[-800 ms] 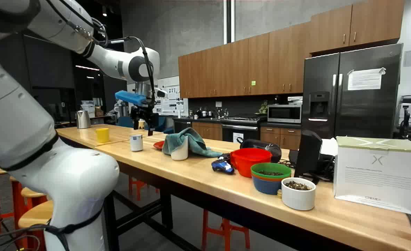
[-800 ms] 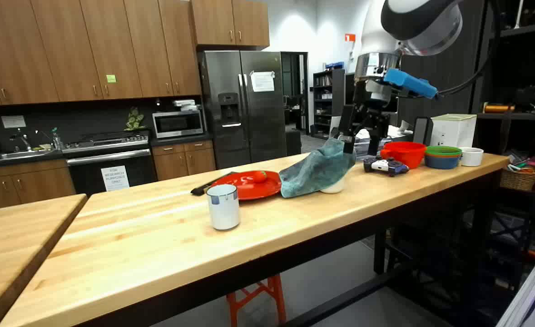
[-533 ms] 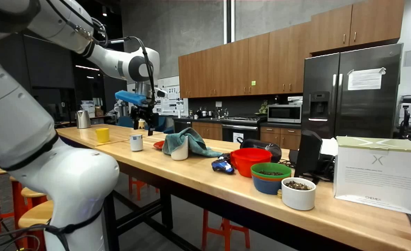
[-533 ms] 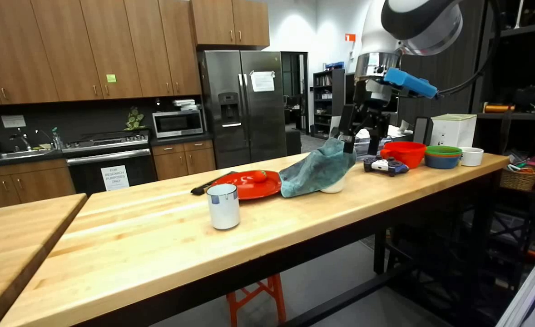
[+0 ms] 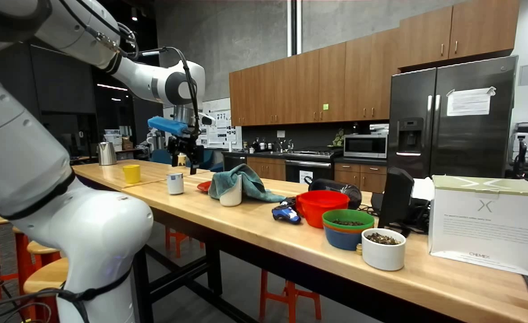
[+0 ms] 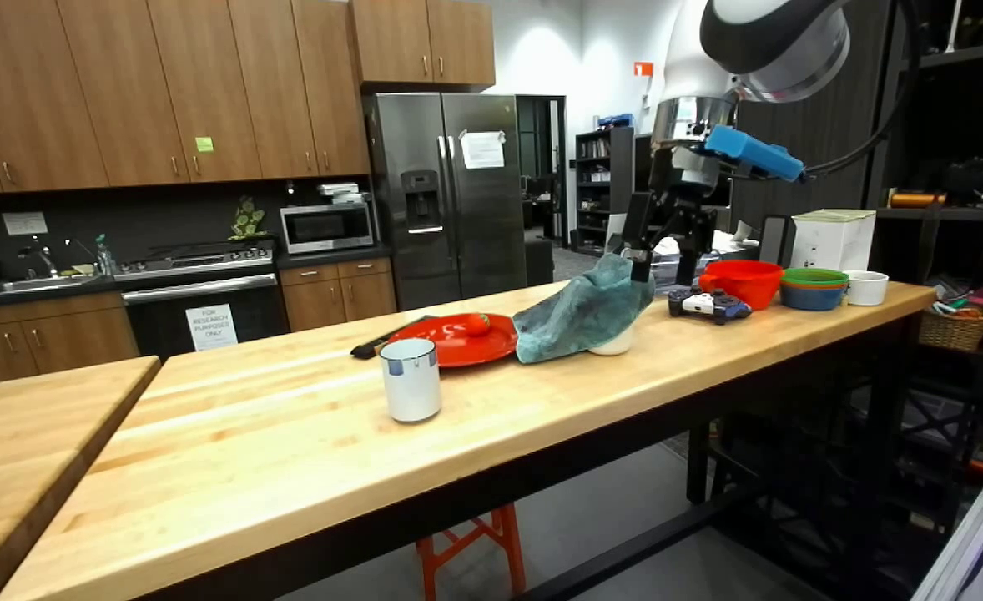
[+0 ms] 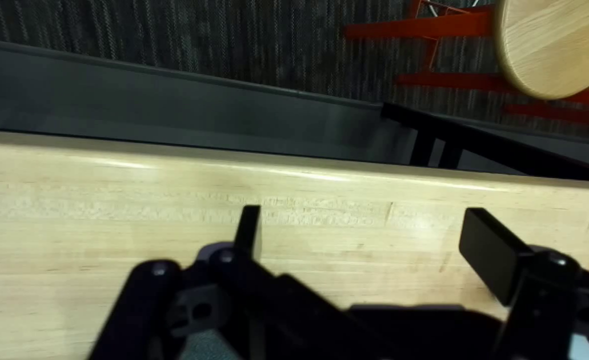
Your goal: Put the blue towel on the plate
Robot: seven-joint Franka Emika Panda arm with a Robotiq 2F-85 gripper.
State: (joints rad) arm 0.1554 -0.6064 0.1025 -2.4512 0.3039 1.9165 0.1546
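Note:
The blue-green towel [image 5: 256, 186] lies draped over a white cup [image 5: 231, 196] on the wooden table. In an exterior view the towel [image 6: 579, 315] hangs down beside the red plate [image 6: 458, 349]; whether it touches the rim I cannot tell. A small red item [image 6: 476, 323] sits on the plate. My gripper [image 5: 184, 166] is open and empty above the table. In an exterior view the gripper [image 6: 662, 275] overlaps the towel's upper end. In the wrist view bare wood shows between the open fingers [image 7: 362, 235], and a bit of towel [image 7: 207, 346] shows at the bottom.
A white mug [image 6: 412, 386] stands in front of the plate, a black utensil [image 6: 366, 349] behind it. A game controller [image 6: 708, 305], red bowl [image 5: 322, 210], stacked bowls [image 5: 347, 231], white bowl [image 5: 383, 251] and box [image 5: 486, 224] line the table. The table edge [image 7: 294, 162] runs nearby.

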